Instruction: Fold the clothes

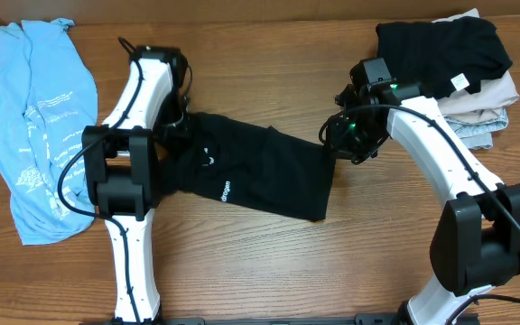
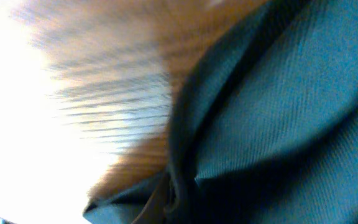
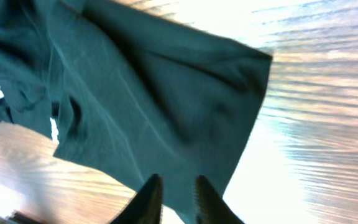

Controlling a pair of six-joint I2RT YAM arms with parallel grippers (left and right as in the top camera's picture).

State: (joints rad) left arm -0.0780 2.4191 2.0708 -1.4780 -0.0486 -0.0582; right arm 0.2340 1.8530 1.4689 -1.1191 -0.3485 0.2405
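The black T-shirt (image 1: 260, 171) lies in a long folded strip across the middle of the table, with small white lettering (image 1: 225, 190) near its front edge. My left gripper (image 1: 177, 122) is at its bunched left end. In the left wrist view the dark cloth (image 2: 278, 112) fills the right of the frame, pressed close and blurred, and the fingers are hidden in it. My right gripper (image 1: 330, 144) hovers at the shirt's right edge. Its fingers (image 3: 176, 180) are slightly apart over the cloth (image 3: 142, 93), holding nothing. The light blue tee (image 1: 39, 126) lies crumpled at far left.
A stack of folded clothes stands at the back right, a black garment (image 1: 441, 45) on top of beige ones (image 1: 495, 99). Bare wooden table (image 1: 269, 271) shows in front of the shirt.
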